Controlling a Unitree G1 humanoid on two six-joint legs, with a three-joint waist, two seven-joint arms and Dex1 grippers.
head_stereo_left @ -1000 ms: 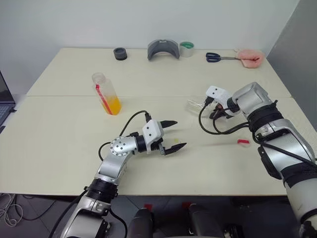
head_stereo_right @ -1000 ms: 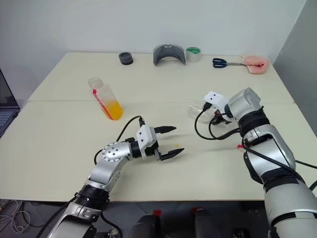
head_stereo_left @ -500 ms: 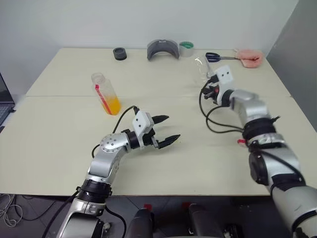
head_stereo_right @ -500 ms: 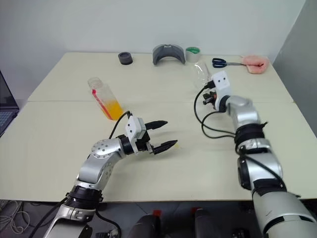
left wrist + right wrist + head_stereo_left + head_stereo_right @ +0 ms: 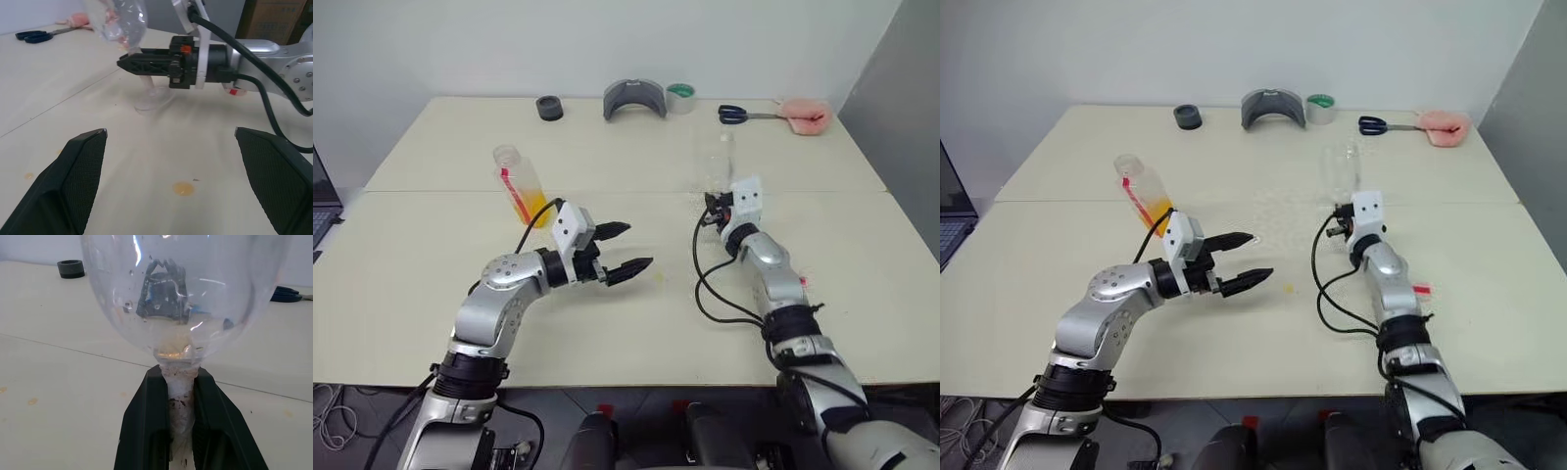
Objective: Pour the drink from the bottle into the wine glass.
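My right gripper [image 5: 181, 416] is clamped shut on the stem of the wine glass [image 5: 717, 162], the two black fingers [image 5: 146, 431] pinching it just under the bowl — the glass is held upright over the table [image 5: 431, 255], its round foot [image 5: 152, 99] clear of the surface, and the bowl looks empty apart from a few droplets on its wall. My left gripper [image 5: 626, 247] hangs over the table with its jaws spread wide and nothing between them, pointing across towards the glass. The bottle [image 5: 522, 184] stands on my left side, beyond that open gripper and apart from it, leaning a little, uncapped, with the drink [image 5: 534, 209] filling only its lower part — orange-yellow beside the red stripe. A small red piece [image 5: 1420, 289] lies on the table beside my right forearm. Along the far edge sit a black ring [image 5: 549, 107], a grey curved object [image 5: 634, 99], a roll of tape [image 5: 681, 96], scissors [image 5: 744, 115] and a pink object [image 5: 806, 116], all well away from the glass and bottle.
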